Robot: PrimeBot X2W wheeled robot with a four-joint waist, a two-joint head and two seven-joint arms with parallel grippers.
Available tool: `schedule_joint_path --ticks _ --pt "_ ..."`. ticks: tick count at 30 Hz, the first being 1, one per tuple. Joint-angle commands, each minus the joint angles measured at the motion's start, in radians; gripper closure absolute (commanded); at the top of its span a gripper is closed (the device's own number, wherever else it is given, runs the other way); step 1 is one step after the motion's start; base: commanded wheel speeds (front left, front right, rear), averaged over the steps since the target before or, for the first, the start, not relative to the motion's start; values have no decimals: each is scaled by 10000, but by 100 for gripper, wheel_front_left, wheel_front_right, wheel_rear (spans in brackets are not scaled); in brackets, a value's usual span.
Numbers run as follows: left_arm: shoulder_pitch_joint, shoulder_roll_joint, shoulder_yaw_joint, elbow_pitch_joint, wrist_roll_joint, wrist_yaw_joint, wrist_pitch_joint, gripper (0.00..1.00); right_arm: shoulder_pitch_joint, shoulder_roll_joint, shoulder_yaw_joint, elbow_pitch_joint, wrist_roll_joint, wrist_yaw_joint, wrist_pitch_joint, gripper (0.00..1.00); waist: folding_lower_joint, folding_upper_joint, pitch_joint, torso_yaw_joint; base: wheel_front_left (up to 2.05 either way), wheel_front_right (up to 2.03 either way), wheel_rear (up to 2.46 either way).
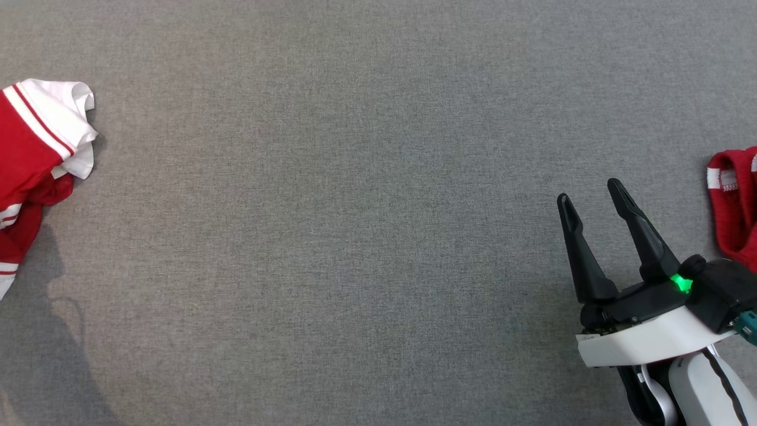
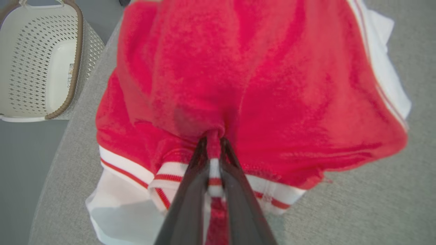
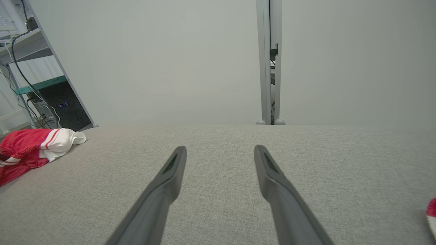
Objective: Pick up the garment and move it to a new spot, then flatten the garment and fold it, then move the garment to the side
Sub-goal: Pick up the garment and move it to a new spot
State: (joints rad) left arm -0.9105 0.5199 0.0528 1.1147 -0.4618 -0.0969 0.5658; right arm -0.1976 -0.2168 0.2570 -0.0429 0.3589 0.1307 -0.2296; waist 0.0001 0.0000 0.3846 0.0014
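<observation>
Grabbing step: left gripper (image 2: 213,141) is clamped on a fold of the red-and-white garment (image 2: 259,78), at far left edge of grey table (image 1: 355,236). Right gripper (image 1: 590,190) hangs spread, empty. Next, prob.: lift w/o losing fold, carry toward centre.

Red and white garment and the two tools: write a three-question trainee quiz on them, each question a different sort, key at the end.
1. True or false: the left tool is pinched shut on a fold of the red knit garment with white striped trim.
2. Multiple choice: the right tool is A) open and empty over the grey fabric surface; B) shut on cloth; C) shut and empty.
3. Short answer: in the left wrist view, what is the pale perforated plastic container beyond the surface's edge?
Key: 1 true; 2 A; 3 a basket.
</observation>
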Motion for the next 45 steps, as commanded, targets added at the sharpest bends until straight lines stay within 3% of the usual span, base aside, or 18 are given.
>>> schedule_joint_path --ticks 1,12,26,34,38,45 --pt "-186 58 -61 71 -25 -85 -203 100 -81 4 -17 75 -29 5 -81 0 -1 0 -60 27 0 0 0" --pt "-502 10 -1038 -292 212 -344 -1216 100 308 86 45 469 225 5 -190 0 -1 0 -1244 2 0 0 0" --pt "-86 -543 -3793 -3118 -1150 -338 -644 100 1315 98 9 828 637 5 -256 0 -1 0 -3733 -693 0 0 0" --pt "83 -1327 -4559 -5936 -2716 -339 254 100 1535 -21 -244 687 790 5 -234 0 -1 0 -4204 -1281 0 0 0" --pt "249 -2070 -4738 -7180 -3246 -335 438 100 1573 -109 -476 631 790 5 -221 0 -1 0 -4314 -1487 0 0 0" --pt "678 -2723 -4554 -8234 -3911 -43 349 100 1635 -166 -662 471 805 5 -131 0 -1 0 -4295 -1711 0 0 0"
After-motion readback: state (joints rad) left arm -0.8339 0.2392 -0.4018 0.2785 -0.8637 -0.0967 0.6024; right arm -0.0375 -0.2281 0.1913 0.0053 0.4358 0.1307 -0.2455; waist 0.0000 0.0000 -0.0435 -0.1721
